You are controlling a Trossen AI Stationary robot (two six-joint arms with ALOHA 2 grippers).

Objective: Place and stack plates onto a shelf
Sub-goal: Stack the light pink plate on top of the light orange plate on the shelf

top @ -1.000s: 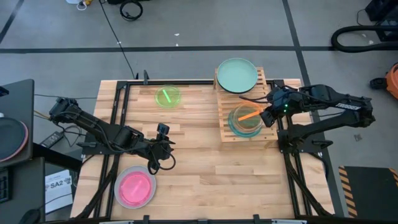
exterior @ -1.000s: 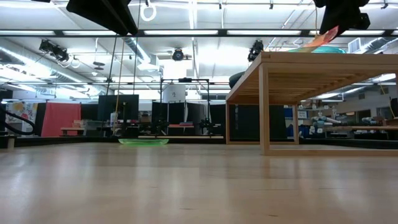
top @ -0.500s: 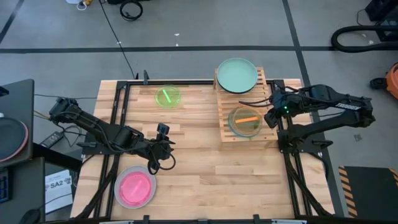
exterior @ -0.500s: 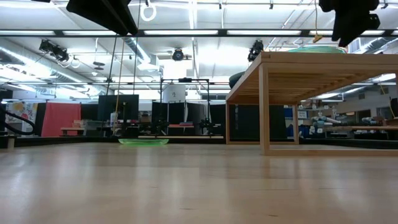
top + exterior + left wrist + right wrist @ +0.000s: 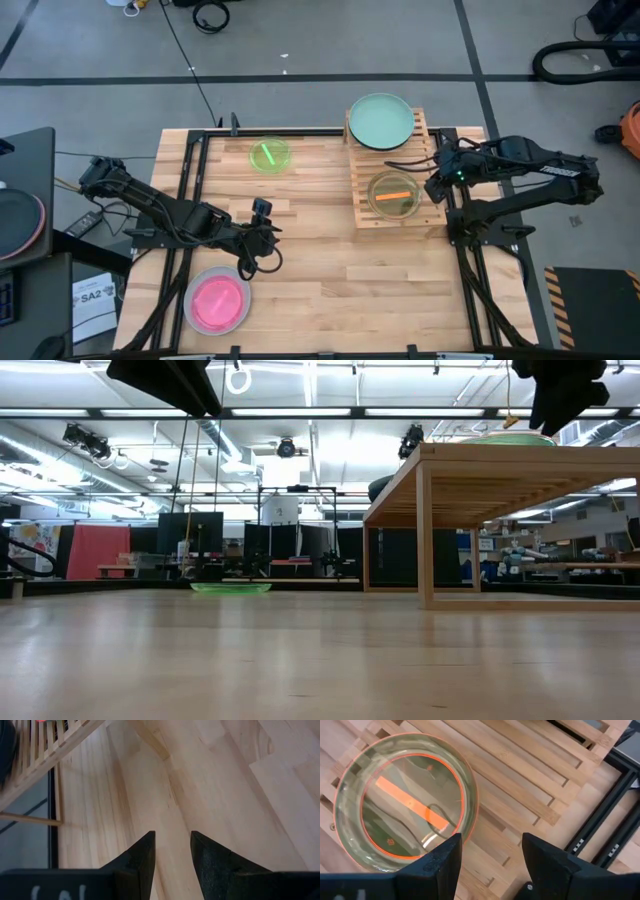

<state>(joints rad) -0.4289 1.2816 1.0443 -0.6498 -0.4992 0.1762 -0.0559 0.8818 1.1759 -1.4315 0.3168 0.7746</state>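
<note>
We see the shelf (image 5: 391, 170) at the worktop's (image 5: 330, 270) far right part, and on its nearer half lies an orange plate (image 5: 394, 194), stacked on something beneath it whose colour we cannot make out for sure from above. On the shelf's far half sits a mint plate (image 5: 380, 120). The right wrist view shows what the high view does not: the orange plate (image 5: 405, 802) is translucent, with a bright orange bar across its middle and something greenish showing through it, and its rim lies just in front of the right gripper's (image 5: 490, 857) two fingers, which do not touch it. The jaws stand wide apart and hold nothing. In the high view the right gripper (image 5: 432, 184) hovers at the shelf's right edge, beside the plate.

A green plate (image 5: 269, 156) lies on the worktop left of the shelf, well apart from it. The low view shows it (image 5: 231, 587) as a thin green sliver far across the wood, and the shelf (image 5: 480, 465) as a raised rack on legs.

A pink plate (image 5: 217, 301) lies near the worktop's near left corner. The left gripper (image 5: 258, 238) hangs just beyond it; its wrist view shows the jaws (image 5: 172, 852) a little apart over bare wood, empty.
</note>
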